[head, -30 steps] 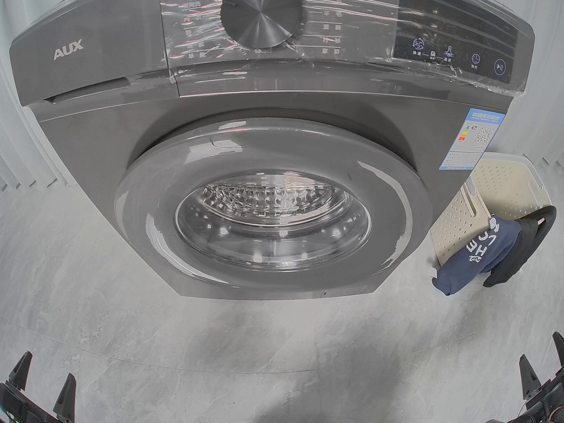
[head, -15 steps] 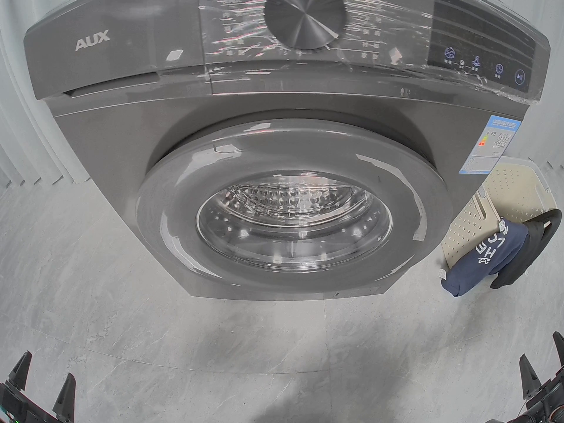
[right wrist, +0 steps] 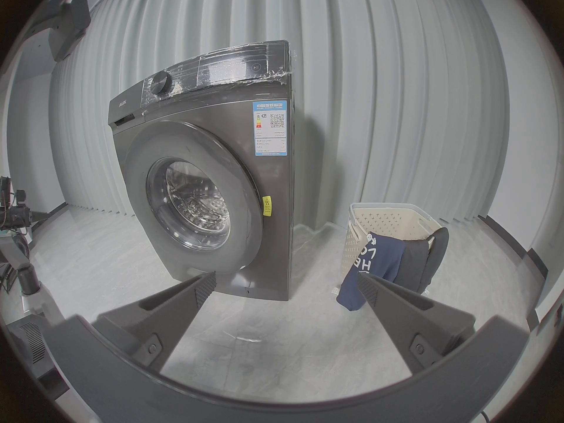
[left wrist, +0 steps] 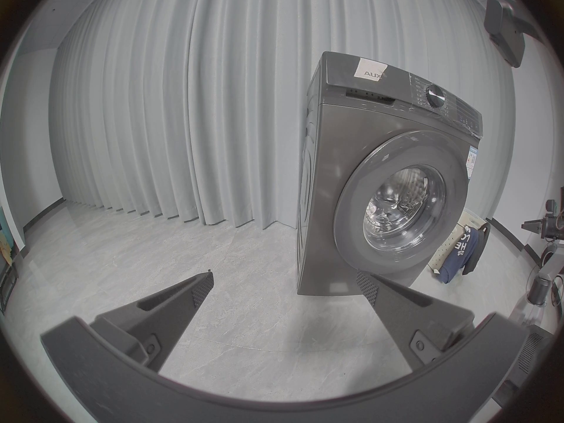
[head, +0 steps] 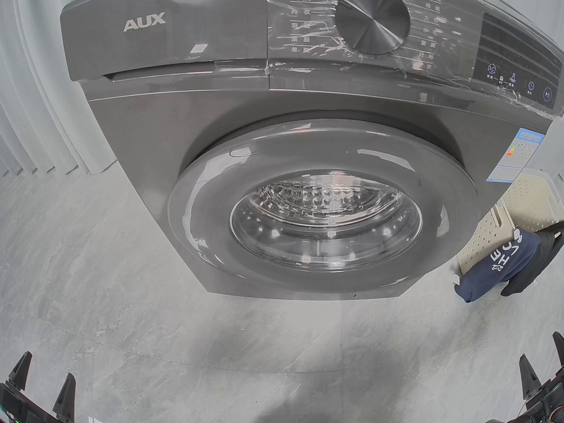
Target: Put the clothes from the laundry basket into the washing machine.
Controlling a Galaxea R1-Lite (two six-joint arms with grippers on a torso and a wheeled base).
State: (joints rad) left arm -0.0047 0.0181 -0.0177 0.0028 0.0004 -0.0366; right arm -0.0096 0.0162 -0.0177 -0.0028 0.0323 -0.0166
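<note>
A grey front-loading washing machine (head: 305, 118) stands in front of me, its round glass door (head: 326, 218) shut. To its right is a cream perforated laundry basket (head: 496, 230) (right wrist: 388, 218) with a navy garment (head: 496, 265) (right wrist: 376, 259) and a black garment (head: 537, 259) (right wrist: 432, 259) draped over its rim. My left gripper (head: 42, 380) (left wrist: 285, 280) is low at the near left, open and empty. At the near right my right gripper (head: 543, 359) (right wrist: 285, 280) is open and empty too. Both are well short of the machine and basket.
Grey marble-look floor (head: 176, 324) stretches between me and the machine. Pale pleated curtains (left wrist: 176, 118) line the walls behind and beside the machine. The basket sits close to the machine's right side.
The whole head picture has shifted right, so the camera turned left; the basket is now near the right edge. Both grippers hold the same place in the view.
</note>
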